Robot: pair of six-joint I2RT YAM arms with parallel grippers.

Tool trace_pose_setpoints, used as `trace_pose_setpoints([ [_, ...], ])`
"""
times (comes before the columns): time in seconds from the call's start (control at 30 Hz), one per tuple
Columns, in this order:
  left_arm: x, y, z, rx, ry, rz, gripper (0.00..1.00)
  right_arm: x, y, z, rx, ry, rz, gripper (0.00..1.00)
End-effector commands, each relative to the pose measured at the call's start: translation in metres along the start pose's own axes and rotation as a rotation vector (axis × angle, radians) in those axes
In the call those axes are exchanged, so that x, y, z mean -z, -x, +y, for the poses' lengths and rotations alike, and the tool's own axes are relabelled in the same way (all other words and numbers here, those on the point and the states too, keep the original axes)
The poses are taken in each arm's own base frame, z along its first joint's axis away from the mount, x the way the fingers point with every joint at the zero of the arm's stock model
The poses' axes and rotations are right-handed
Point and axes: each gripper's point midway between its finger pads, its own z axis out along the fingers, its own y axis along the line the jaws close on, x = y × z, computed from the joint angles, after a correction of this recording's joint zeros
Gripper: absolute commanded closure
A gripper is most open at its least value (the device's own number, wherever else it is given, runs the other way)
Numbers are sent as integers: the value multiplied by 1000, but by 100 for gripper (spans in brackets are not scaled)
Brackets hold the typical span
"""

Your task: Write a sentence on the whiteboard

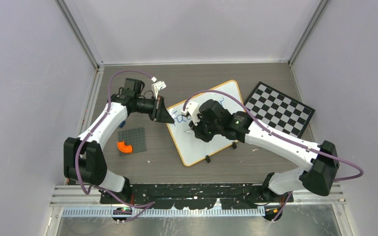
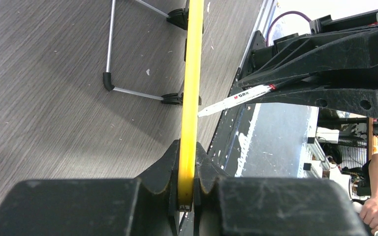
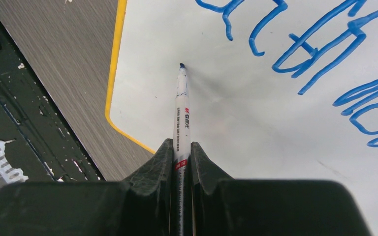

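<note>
- Right gripper [image 3: 181, 147], at the bottom centre of its wrist view, is seen clamped on a marker [image 3: 181, 108]; the blue tip is pointed at the whiteboard [image 3: 216, 147], with blue writing [image 3: 300, 49] at upper right.
- Left gripper [image 2: 187, 152] is closed on the board's yellow frame [image 2: 192, 73], bottom centre.
- From above, the whiteboard is seen at mid-frame on the table [image 1: 177, 167]; a checkered board [image 1: 279, 109] is placed upper right of it.

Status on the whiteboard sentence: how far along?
Done: blue writing covers part of the whiteboard. In hand: left gripper clamps the board's yellow edge; right gripper holds the marker, tip at or just off the surface. Left: the near half is blank; sentence looks unfinished.
</note>
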Motion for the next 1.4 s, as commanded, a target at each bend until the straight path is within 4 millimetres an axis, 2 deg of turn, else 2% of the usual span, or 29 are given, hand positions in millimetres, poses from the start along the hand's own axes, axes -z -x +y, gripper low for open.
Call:
trace_pose_setpoints([
  [0.0,0,9,-8,-9,-20,-7,100,-1,26,-8,21,-39,-65,100],
  [0.33,0,8,-8,-30,-25,-1,100,-7,24,2,35,12,-49,100],
  [0.93,0,9,-6,-32,-25,8,100,-8,-22,6,63,28,56,100],
  [1.13,-1,7,-6,-29,-25,11,100,-14,-36,21,49,86,92,100],
  [1.23,-1,6,-5,-28,-24,13,100,-18,-36,28,57,102,96,100],
  [1.37,-1,7,-6,-29,-25,13,100,-20,-23,33,63,117,77,100],
])
